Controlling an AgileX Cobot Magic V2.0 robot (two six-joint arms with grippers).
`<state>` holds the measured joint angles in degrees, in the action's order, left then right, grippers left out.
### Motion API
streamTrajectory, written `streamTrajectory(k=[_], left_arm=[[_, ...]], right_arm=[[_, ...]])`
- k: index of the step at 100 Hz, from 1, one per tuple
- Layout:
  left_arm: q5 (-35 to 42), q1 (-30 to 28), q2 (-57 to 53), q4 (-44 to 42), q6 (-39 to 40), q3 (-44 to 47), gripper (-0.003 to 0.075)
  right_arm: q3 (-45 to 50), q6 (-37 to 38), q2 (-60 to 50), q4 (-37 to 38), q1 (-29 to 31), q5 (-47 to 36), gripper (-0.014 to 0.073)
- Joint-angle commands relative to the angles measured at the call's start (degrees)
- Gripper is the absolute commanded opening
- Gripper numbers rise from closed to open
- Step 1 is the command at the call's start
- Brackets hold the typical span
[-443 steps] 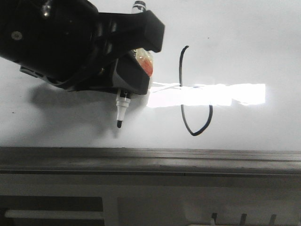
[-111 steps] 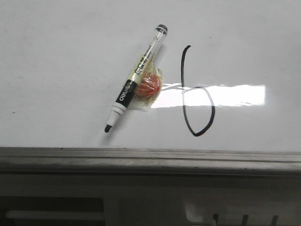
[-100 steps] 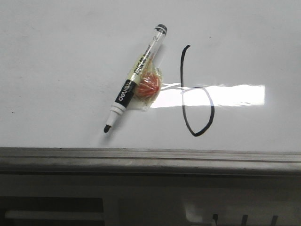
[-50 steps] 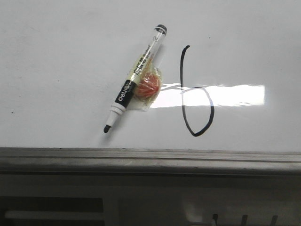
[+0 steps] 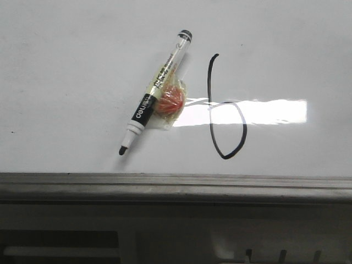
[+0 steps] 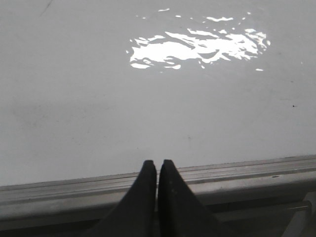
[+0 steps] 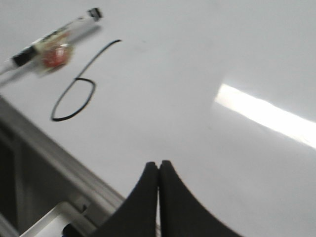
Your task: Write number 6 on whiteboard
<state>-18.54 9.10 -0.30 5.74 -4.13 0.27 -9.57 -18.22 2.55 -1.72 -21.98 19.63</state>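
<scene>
The number 6 (image 5: 224,110) stands drawn in thin black line on the whiteboard (image 5: 71,66), right of centre in the front view, its tall curved stroke rising from a rounded lower loop that crosses the bright rectangular glare (image 5: 258,111). Just to its left a marker pen (image 5: 154,93) lies flat on the board, tilted, with the black tip pointing down toward the grey edge rail (image 5: 176,184) and the capped end up near the top of the figure; it does not touch the drawn line. An orange ball (image 5: 169,100) wrapped in clear tape is fixed against the pen's barrel, between the pen and the figure. The left claw (image 6: 157,170) hangs over the rail with its fingers pressed together and nothing between them. The right claw (image 7: 158,170) is likewise closed and empty, over bare board, well apart from the figure and the pen.
</scene>
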Motion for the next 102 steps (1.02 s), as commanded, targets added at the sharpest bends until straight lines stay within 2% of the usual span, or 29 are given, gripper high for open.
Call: streamTrajectory(k=[1, 7, 15, 28, 33, 35, 45, 102], left_arm=[[3.4, -0.1, -1.1, 0.1, 0.5, 2.5, -0.0019], [3.4, -0.1, -1.1, 0.1, 0.5, 2.5, -0.0019], [3.4, -0.1, -1.1, 0.1, 0.5, 2.5, -0.0019], [3.4, -0.1, -1.1, 0.1, 0.5, 2.5, -0.0019], [3.4, -0.1, -1.1, 0.1, 0.5, 2.5, -0.0019], [3.4, -0.1, -1.1, 0.1, 0.5, 2.5, -0.0019], [3.6, -0.1, -1.1, 0.1, 0.5, 2.5, -0.0019], [3.6, -0.1, -1.1, 0.1, 0.5, 2.5, -0.0019]], right_arm=[[1.3, 0.3, 0.6, -1.5, 7.5, -9.8, -0.0067], [3.5, 3.4, 0.6, 1.7, 12.2, -9.9, -0.0067], [6.2, 9.2, 0.6, 3.7, 15.6, -10.2, -0.0067], [10.7, 17.1, -1.8, 4.7, 16.6, -10.4, -0.0067], [12.1, 17.5, -3.7, 5.6, 16.6, -9.9, -0.0067], [11.9, 17.5, -4.5, 5.9, 16.6, -6.4, -0.0067], [11.9, 17.5, -4.2, 5.9, 16.6, -1.3, -0.0067], [11.9, 17.4, -4.2, 6.0, 16.6, -1.8, -0.0067]])
